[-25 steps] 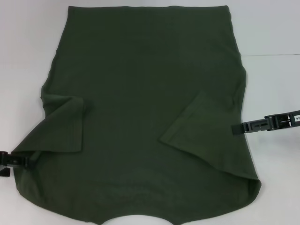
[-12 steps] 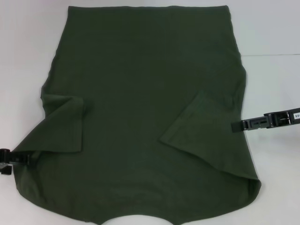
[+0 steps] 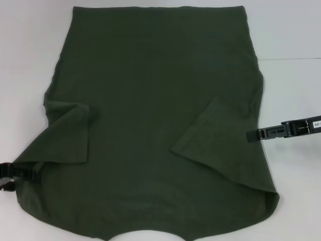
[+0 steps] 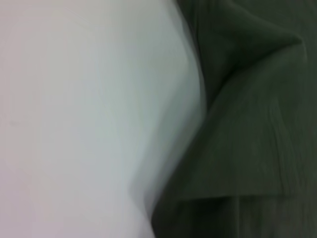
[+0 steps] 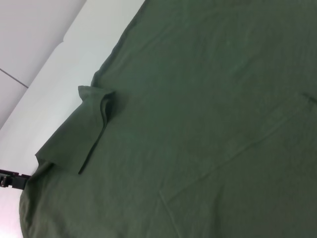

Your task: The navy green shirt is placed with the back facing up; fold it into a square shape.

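the left gripper [image 3: 22, 170] sat at the shoulder edge of the big dark olive-green cotton t-shirt [image 3: 150, 90] spread back-up on the white table [image 3: 296, 30], the right gripper [image 3: 253, 135] just beside the opposite edge, their grip i couldn't tell; sleeves looked folded in, so the side folds seemed next.

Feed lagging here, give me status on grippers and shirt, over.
Left gripper at shirt's left edge, right gripper at right edge. Navy green shirt flat on table, both sleeves folded in. Nothing in the way.
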Tool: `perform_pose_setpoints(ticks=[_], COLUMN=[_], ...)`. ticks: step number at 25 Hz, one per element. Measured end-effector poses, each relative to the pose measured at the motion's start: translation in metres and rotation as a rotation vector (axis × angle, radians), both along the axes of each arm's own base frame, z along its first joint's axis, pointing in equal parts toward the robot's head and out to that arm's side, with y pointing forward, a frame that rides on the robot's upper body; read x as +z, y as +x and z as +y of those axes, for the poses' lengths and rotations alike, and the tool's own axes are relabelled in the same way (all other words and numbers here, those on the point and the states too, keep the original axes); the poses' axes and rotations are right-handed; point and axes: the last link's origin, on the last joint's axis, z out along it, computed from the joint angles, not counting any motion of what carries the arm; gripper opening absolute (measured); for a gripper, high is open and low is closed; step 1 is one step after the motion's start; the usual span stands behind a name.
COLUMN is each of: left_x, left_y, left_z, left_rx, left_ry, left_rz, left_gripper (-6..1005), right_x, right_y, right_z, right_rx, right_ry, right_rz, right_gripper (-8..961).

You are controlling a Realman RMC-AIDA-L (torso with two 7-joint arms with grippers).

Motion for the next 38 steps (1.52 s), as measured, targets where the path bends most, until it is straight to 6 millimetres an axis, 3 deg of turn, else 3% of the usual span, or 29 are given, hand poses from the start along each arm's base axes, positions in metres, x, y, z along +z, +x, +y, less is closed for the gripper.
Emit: perform_pose_setpoints(ticks=[38], left_x=[-0.004], left_y=[0.016], left_z=[-0.001], left_rx=[-0.002], left_ry=[-0.111], left_rz=[-0.008], left_gripper=[868], right_x=[-0.001], right_y=[-0.001], right_z=[0.005], right_rx=[0.016], right_ry=[0.016], right_rz=[-0.023], right_gripper=[926])
